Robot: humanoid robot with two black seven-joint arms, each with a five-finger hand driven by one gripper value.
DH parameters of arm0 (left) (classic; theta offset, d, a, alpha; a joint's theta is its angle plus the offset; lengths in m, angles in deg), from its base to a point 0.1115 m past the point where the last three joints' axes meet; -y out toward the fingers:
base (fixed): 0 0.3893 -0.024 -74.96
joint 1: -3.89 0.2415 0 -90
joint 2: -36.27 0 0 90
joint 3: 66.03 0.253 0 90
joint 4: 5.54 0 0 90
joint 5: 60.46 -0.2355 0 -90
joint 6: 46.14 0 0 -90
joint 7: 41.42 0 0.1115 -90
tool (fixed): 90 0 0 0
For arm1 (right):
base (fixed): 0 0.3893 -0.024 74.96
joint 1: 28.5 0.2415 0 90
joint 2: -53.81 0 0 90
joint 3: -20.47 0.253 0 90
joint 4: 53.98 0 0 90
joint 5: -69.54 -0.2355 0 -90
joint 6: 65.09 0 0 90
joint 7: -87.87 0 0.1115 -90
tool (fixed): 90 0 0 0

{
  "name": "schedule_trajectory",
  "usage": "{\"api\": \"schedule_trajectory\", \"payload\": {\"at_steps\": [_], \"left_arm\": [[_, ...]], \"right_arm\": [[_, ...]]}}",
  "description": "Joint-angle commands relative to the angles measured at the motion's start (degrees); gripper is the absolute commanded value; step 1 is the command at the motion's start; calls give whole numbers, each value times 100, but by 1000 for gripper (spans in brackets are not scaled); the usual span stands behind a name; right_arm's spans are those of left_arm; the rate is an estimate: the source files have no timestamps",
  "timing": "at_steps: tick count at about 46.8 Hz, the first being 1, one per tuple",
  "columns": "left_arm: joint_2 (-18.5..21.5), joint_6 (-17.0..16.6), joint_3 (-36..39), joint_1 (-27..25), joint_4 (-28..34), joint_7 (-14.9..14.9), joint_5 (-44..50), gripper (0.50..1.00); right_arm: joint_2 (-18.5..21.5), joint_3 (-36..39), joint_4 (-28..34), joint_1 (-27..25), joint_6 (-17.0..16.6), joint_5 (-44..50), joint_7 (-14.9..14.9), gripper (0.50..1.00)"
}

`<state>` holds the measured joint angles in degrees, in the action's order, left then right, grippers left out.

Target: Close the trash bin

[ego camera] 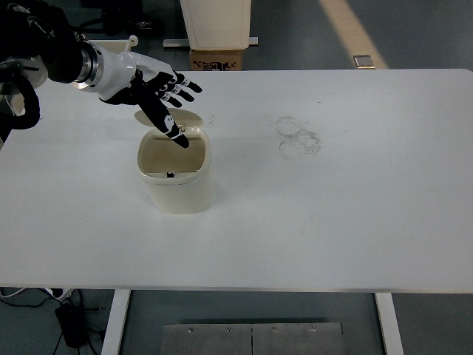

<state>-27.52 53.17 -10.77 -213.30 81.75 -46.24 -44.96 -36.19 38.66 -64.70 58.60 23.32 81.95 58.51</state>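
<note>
Cream trash bin (176,177) sits left of the middle, its lid (170,118) tipped partway down. My left hand (140,78) is just above, fingers (168,122) spread, holding nothing, one fingertip on the lid.

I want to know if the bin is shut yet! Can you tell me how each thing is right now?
trash bin: upright on the table, open, looks empty
lid: tipped partway forward, not shut yet
left hand: fingers spread, on the lid
table: faint ring marks on the far side

Trash bin (176,180) on table (355,214), left
</note>
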Motion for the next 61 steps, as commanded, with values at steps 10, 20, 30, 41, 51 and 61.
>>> {"api": "schedule_trajectory", "payload": {"at_steps": [10, 20, 30, 41, 51, 61], "left_arm": [[-29, -53, -15, 11, 288, 26, 217, 1000], [-3, -123, -7, 11, 447, 26, 234, 1000], [33, -132, -7, 2, 613, 34, 234, 1000], [50, -211, 2, 11, 772, 34, 243, 1000], [59, -211, 11, 11, 807, 34, 261, 1000], [68, -211, 108, 28, 816, 34, 261, 1000]], "right_arm": [[0, 0, 0, 0, 1, -2, 0, 991], [0, 0, 0, 9, 1, -2, 0, 991], [0, 0, 0, 9, 1, 7, 0, 991], [0, 0, 0, 9, 1, 7, 0, 991], [0, 0, 0, 53, 1, 7, 0, 991], [0, 0, 0, 53, 1, 7, 0, 991]]}}
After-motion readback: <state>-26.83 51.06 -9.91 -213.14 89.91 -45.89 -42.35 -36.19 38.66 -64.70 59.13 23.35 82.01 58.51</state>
